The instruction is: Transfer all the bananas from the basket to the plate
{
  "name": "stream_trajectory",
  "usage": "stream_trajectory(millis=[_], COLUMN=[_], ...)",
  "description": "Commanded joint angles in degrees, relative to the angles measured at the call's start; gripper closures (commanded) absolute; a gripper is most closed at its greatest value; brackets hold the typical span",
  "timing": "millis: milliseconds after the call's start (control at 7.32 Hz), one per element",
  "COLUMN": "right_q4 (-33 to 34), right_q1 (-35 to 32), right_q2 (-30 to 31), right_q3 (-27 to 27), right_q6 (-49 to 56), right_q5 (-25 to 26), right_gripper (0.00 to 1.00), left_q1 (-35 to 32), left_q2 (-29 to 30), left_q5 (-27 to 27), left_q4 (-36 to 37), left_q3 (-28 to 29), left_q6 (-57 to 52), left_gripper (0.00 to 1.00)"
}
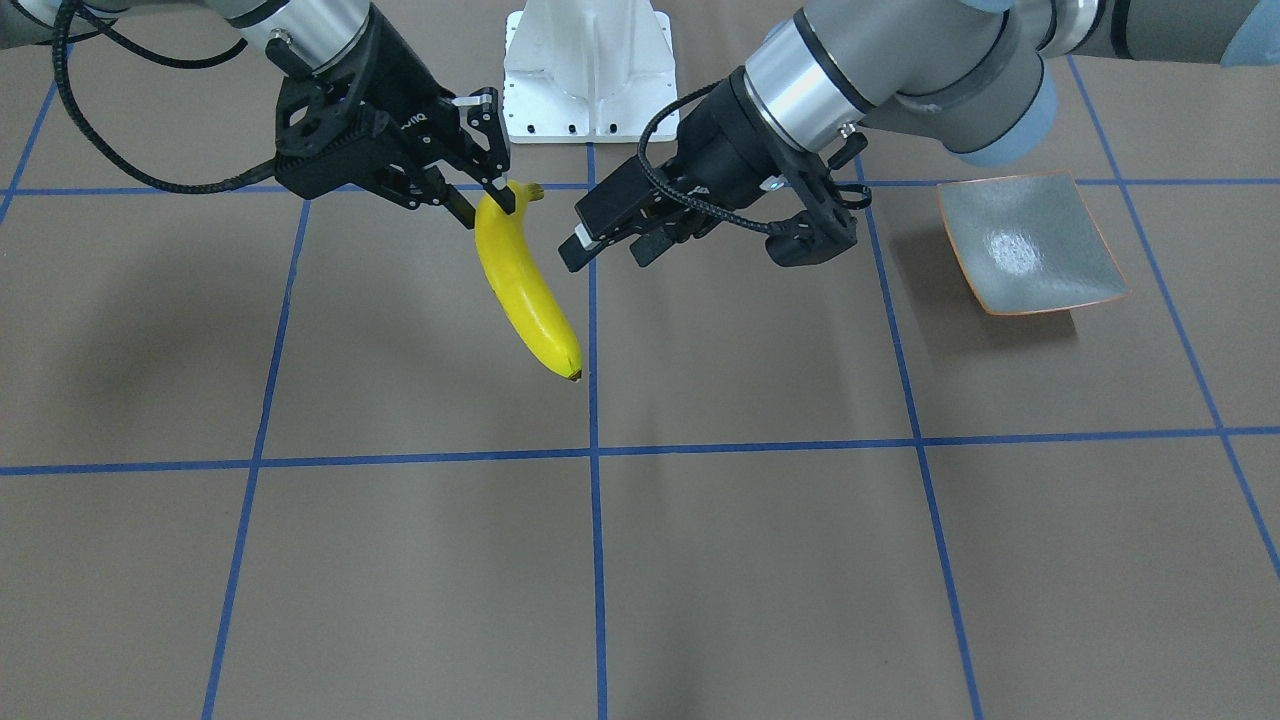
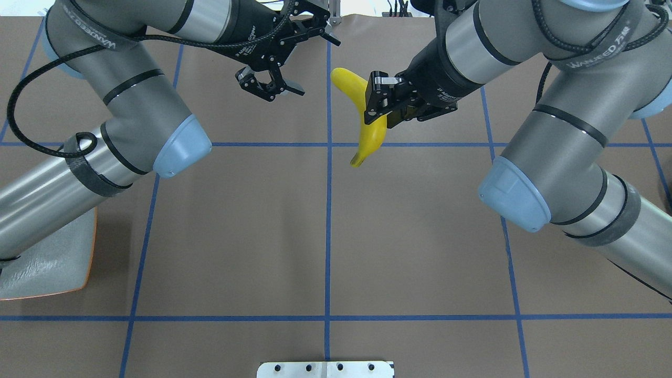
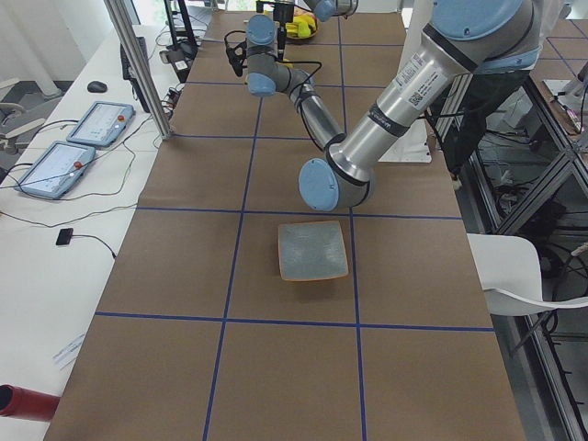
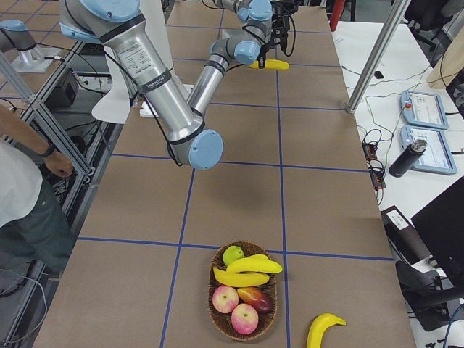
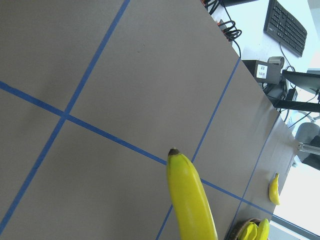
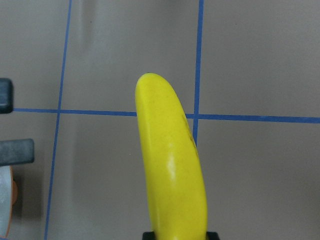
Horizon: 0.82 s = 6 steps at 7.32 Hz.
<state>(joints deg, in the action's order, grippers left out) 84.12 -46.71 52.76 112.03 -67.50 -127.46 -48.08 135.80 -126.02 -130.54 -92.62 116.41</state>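
**Banana (image 1: 525, 290), one, held aloft**

Hangs over the middle of the tabletop (image 1: 750, 560), with the right gripper (image 1: 490, 205) clamped near its stem end. The left gripper (image 1: 605, 252), jaws apart, sits at its 3 o'clock in the front-facing view; the plate (image 1: 1030, 245) lies farther that way. Likely light, smooth-skinned, curved and easily bruised: best gripped mid-body, gently.

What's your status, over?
Right gripper shut on banana, off table. Left gripper open, empty, beside it. Plate empty, nothing blocking it. More bananas in basket.
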Motion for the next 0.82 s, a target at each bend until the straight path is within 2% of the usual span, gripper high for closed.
stream_trajectory(millis=[0, 683], right_q4=[-0.01, -0.01], right_q1=[0.74, 0.65], right_q2=[-1.43, -2.93], right_q3=[0.03, 0.03], right_q6=[-1.40, -1.76], right_q5=[0.64, 1.42], right_gripper=[1.00, 1.00], left_q1=[1.85, 3.08], left_q2=[1.39, 1.40], left_q5=[3.32, 4.12], left_q4=[-2.70, -2.70], left_q3=[2.26, 2.70], left_q6=[2.59, 2.68], left_gripper=[0.01, 0.01])
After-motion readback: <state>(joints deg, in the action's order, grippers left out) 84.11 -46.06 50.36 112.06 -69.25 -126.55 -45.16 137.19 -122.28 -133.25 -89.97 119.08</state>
